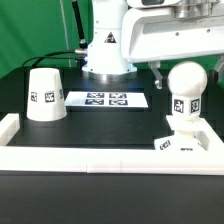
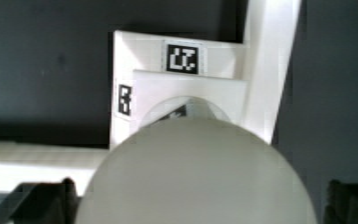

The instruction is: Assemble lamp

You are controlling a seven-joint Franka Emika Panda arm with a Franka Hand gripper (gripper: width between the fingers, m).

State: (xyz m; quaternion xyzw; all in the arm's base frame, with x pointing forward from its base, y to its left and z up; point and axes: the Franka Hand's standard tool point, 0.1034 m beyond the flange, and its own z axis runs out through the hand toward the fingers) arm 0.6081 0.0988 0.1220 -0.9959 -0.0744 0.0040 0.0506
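Bulb point(image 1: 185, 88) sits upright on the base point(image 1: 181, 141) near the worktop's front corner on the exterior view's right, long axis vertical and straight below the gripper point(image 1: 187, 68), whose jaws hang wide open either side of the ball, holding nothing as far as I can tell.

place: robotics lab bench | signs: arm base point(image 1: 104, 50) on black table point(image 1: 100, 128) | tagged marker board point(image 1: 105, 99) | white rail point(image 1: 100, 158) along edge | green curtain point(image 1: 35, 25) behind
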